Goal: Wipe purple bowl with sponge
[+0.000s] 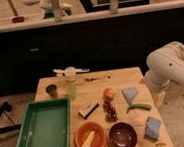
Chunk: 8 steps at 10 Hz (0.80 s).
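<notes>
The purple bowl (pixel 122 136) sits at the table's front edge, right of the orange bowl (pixel 90 137), which holds yellow pieces. The sponge (pixel 153 127), a small light blue block, lies on the table just right of the purple bowl. My white arm (pixel 171 69) reaches in from the right. Its gripper (pixel 160 99) hangs by the table's right edge, behind and above the sponge and apart from it. It is open with nothing in it.
On the wooden table (pixel 95 87) are a green tray (pixel 43 129) at the left, a dark-and-white block (pixel 88 109), grapes (pixel 109 111), an apple (pixel 108 93), a grey-blue cloth (pixel 131 94), a green pod (pixel 138 106), a cup (pixel 52 90) and a green bottle (pixel 71 88).
</notes>
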{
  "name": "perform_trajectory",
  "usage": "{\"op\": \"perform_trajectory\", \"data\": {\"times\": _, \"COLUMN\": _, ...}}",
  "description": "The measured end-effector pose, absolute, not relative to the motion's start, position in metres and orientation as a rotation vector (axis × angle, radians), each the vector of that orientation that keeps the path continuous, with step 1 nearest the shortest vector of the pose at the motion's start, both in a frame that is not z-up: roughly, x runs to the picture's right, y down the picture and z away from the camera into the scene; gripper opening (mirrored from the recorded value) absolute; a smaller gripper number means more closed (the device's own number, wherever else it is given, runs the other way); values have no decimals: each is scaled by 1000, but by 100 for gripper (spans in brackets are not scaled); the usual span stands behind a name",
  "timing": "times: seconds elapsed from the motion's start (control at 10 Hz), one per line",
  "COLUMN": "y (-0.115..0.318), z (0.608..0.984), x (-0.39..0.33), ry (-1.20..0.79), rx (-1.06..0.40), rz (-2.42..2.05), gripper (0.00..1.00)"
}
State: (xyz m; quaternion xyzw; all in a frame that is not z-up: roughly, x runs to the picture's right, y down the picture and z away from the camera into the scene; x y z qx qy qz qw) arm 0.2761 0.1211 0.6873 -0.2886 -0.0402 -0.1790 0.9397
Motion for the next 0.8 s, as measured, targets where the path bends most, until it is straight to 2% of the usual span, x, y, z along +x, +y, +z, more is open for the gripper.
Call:
{"op": "perform_trajectory", "data": {"times": 0.4, "y": 140, "z": 693, "x": 281, "ry": -203, "rx": -603, "rz": -749, "gripper": 80}}
{"op": "perform_trajectory", "data": {"times": 0.8, "y": 147, "z": 694, "x": 284, "ry": -243, "rx": -616, "rz": -869, "gripper": 80}}
